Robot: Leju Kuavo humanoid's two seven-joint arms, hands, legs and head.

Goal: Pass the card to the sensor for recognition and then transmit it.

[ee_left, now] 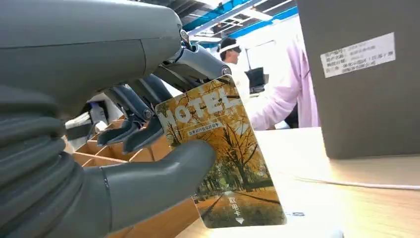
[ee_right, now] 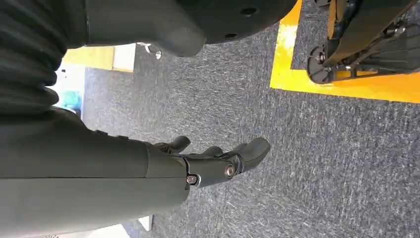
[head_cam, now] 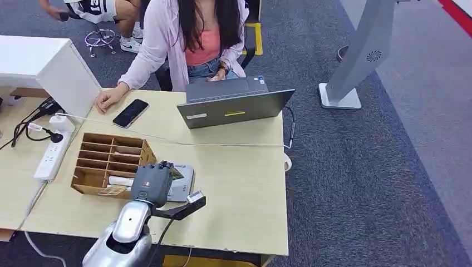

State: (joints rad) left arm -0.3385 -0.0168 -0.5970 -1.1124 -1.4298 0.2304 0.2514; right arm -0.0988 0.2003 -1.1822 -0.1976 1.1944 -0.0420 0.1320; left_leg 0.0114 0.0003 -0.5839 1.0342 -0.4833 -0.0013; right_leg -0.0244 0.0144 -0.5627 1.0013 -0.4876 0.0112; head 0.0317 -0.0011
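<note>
The card [ee_left: 218,158], printed with autumn trees and the word HOTEL, is pinched between the thumb and darker fingers of the left hand [head_cam: 151,183], just above the grey sensor [head_cam: 183,183]. The sensor lies on the table [head_cam: 239,189] right beside the wooden compartment box [head_cam: 111,158]; beyond it stands a laptop [head_cam: 234,105], with a person [head_cam: 195,39] behind. The right hand [ee_right: 198,166] hangs over carpet, fingers loosely apart, holding nothing.

Silver left arm [head_cam: 125,231] ends in a grey ribbed cover and dark-fingered left hand [head_cam: 151,183].
</note>
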